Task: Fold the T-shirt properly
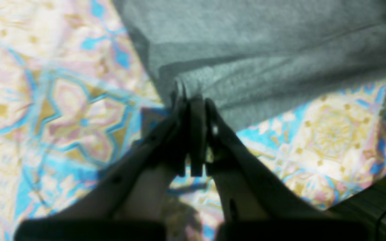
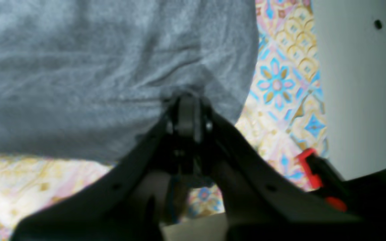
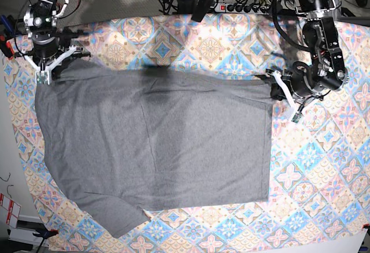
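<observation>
A red clamp (image 3: pixel 45 233) grips the left edge of the patterned tablecloth (image 3: pixel 324 178). The T-shirt (image 3: pixel 156 149) lies spread across it, long axis left to right, a sleeve nearest. The left gripper (image 3: pixel 270 78) and right gripper (image 3: pixel 51 67) each pinch a far corner. Beyond lies a power strip (image 3: pixel 243 7).

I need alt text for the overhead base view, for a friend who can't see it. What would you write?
A grey T-shirt lies spread on a colourful patterned tablecloth, each far corner pinched in a shut robot claw: the right claw at the picture's left, the left claw at its right.
</observation>
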Controlling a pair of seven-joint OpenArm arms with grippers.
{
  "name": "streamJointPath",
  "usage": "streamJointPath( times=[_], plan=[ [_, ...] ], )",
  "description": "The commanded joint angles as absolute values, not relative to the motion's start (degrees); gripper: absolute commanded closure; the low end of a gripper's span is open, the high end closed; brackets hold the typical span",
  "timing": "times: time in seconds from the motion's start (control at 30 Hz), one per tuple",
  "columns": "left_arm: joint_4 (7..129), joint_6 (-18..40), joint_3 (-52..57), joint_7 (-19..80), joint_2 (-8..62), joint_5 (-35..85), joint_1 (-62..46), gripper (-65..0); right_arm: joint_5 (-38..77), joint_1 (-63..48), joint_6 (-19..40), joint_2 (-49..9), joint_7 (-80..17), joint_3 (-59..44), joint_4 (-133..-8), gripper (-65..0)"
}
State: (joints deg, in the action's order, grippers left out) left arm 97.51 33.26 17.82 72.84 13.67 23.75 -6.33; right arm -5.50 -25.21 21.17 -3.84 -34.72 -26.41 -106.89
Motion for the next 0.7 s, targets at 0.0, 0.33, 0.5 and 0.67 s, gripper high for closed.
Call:
streamJointPath(
  times=[0.0,0.33,0.5,0.67],
  plan=[
    [98.4,33.2,18.2,72.3,14.5,24.0,-4.9,0.0,-6.4,-24.1,20.6,-4.5,-33.9,-26.8,-108.0,-0.7],
    [89.3,32.9,18.0,72.6,14.6,21.8,1.6,0.0,-7.2,-14.0,20.7,-5.6,-43.6,-26.7,-107.6,-0.9],
    [87.4,32.9,18.0,72.5,14.5,20.0,2.9,0.0,-7.2,-8.5,20.7,-8.4,-49.2,-23.3,-107.0,-0.9],
    [86.2,32.9,18.1,72.5,14.5,16.4,4.4,0.0,-7.2,-2.9,20.6,-10.2,-52.5,-21.8,-102.3,-0.8]
  ],
)
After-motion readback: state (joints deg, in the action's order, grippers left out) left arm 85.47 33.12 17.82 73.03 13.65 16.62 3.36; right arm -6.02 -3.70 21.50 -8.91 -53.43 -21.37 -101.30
